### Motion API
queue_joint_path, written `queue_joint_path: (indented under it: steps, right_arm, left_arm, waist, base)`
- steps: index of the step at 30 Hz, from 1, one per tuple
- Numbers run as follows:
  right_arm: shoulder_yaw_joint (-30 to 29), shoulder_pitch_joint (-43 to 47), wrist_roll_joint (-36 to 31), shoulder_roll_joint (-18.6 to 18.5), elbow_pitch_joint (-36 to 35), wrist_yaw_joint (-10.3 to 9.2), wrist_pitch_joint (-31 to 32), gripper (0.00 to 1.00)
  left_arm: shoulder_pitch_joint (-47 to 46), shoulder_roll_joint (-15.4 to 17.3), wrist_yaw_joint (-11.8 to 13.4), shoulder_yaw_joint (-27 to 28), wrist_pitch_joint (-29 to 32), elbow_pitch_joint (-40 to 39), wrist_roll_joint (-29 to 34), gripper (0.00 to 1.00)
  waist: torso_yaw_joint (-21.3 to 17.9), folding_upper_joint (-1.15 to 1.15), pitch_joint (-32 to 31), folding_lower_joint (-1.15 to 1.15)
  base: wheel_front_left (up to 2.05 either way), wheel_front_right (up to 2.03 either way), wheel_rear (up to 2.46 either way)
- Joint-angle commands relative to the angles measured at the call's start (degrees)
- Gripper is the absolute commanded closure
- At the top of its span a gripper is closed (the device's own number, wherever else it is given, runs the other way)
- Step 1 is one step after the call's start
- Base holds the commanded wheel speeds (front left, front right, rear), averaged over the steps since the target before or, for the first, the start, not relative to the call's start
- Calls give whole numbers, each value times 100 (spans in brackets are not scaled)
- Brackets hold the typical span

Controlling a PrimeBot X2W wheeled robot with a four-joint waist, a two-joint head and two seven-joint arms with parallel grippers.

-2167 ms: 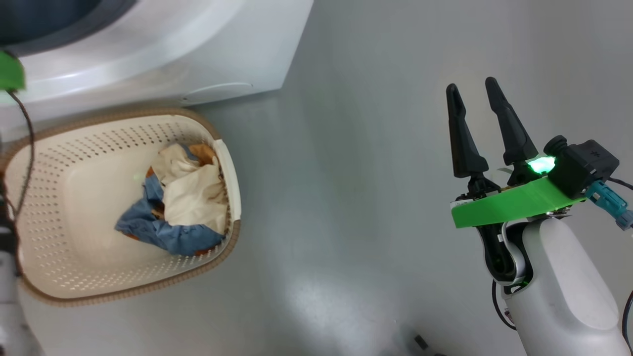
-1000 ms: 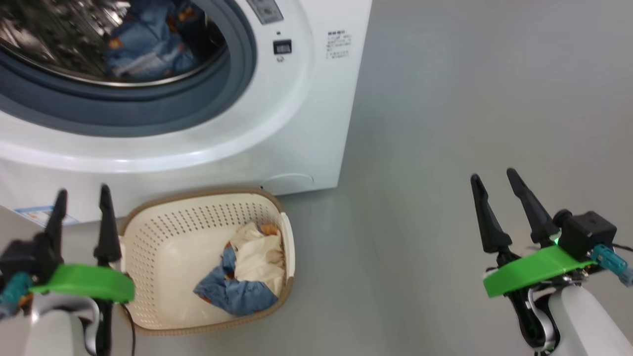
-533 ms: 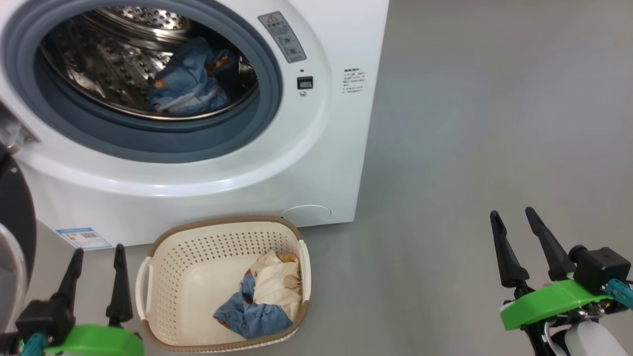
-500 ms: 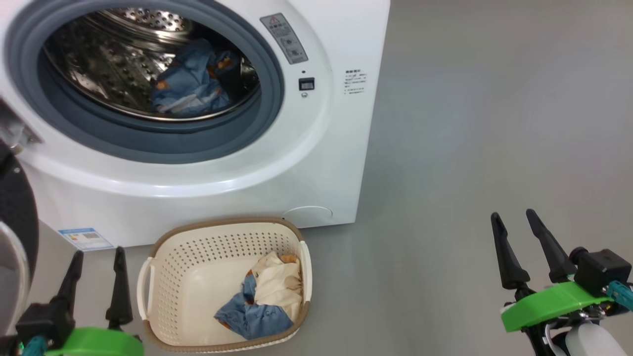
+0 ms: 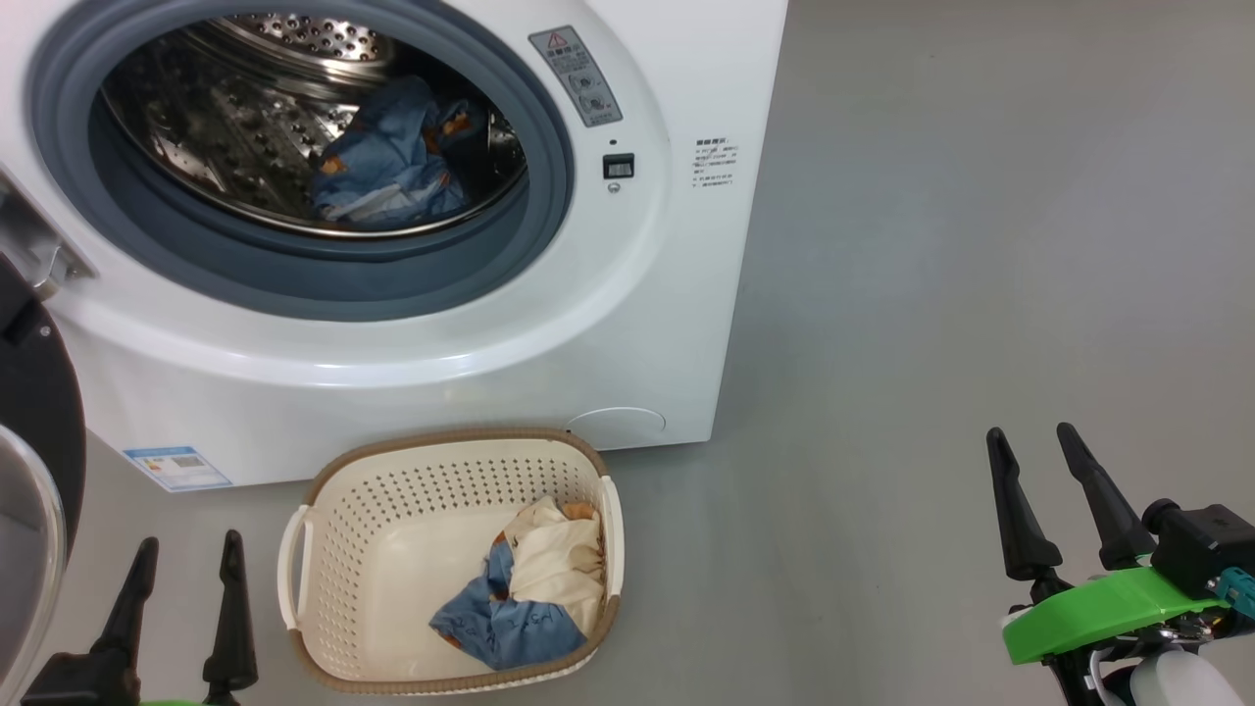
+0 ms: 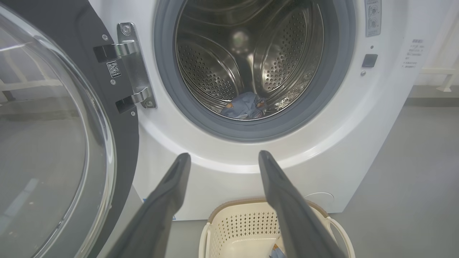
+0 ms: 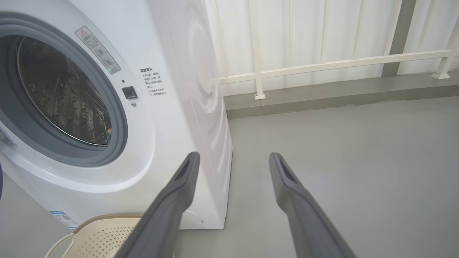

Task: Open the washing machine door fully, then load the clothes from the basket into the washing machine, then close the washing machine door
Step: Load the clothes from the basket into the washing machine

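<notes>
The white washing machine [image 5: 627, 324] stands with its door [image 6: 53, 136] swung wide open on the left, black rim and clear glass bowl facing me. One blue printed cloth [image 5: 392, 167] lies in the steel drum [image 6: 247, 57]. On the floor in front sits the cream basket [image 5: 338, 529], holding blue and cream clothes [image 5: 534, 588] against its right wall. Left of the basket hovers my left gripper [image 5: 188, 544], open and empty. Far to the right, over bare floor, my right gripper [image 5: 1031, 436] is open and empty too.
Grey floor [image 5: 931, 245] stretches right of the machine. A low kerb with a white railing [image 7: 322, 64] and pale wall panels runs behind. The open door's hinge [image 6: 132, 64] juts at the drum's left side.
The head view has swung up from the basket to take in the drum opening and door. Both grippers now sit lower in that view and stay open.
</notes>
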Motion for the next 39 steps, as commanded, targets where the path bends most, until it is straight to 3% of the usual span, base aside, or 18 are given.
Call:
queue_joint_path:
  steps: [1, 22, 33, 39]
  right_arm:
    - [88, -23, -5, -55, -147, 31, -46, 0]
    - [149, -287, -38, 38, -202, 31, -46, 0]
    - [185, -688, -92, 209, -257, 31, -46, 0]
    - [199, -897, -110, 277, -282, 31, -46, 0]
  left_arm:
    - [-42, 101, 3, 189, -32, -192, -34, 0]
    - [-241, 90, 2, 164, -32, 0, -204, 0]
    - [-750, 140, 2, -189, -32, 639, -544, 0]
    - [-1117, 222, 2, -659, -32, 1373, -690, 0]
  waist:
    - [-3, 0, 20, 0]
    - [-118, 0, 431, 0]
    - [-225, 0, 1092, 0]
    - [-300, 0, 1363, 0]
  base:
    - [0, 0, 0]
    - [0, 0, 0]
    - [0, 0, 0]
    - [0, 0, 0]
